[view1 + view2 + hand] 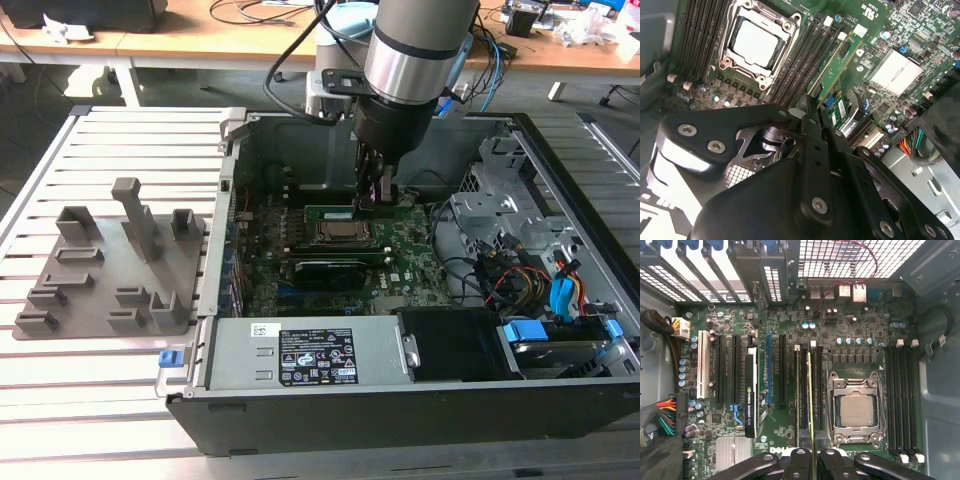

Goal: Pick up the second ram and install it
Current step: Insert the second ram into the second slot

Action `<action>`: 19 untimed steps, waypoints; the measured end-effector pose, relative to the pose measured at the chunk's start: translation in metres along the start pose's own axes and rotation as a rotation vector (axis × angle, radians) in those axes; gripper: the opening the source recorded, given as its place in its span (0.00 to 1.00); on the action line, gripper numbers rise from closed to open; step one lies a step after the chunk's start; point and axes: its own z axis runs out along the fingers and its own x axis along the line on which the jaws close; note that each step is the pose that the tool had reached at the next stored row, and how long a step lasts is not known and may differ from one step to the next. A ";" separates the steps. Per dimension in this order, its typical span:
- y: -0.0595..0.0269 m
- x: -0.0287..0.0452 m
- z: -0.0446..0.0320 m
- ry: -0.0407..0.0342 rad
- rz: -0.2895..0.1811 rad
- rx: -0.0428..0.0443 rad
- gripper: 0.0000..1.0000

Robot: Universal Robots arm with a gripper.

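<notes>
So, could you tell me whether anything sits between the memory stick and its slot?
Nothing visible does. The end effector holds the memory stick edge-on at the slots beside the processor socket, with no cable or card crossing it.

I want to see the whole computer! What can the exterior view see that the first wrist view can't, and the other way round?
Exterior view: the grey fixture plate, the robot arm and the power supply. First wrist view: the white expansion slot and the rear grille. Both: the motherboard, the processor socket and the gripper on the second ram.
</notes>
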 end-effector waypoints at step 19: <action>-0.0011 -0.0111 0.0167 0.0001 0.000 -0.0001 0.14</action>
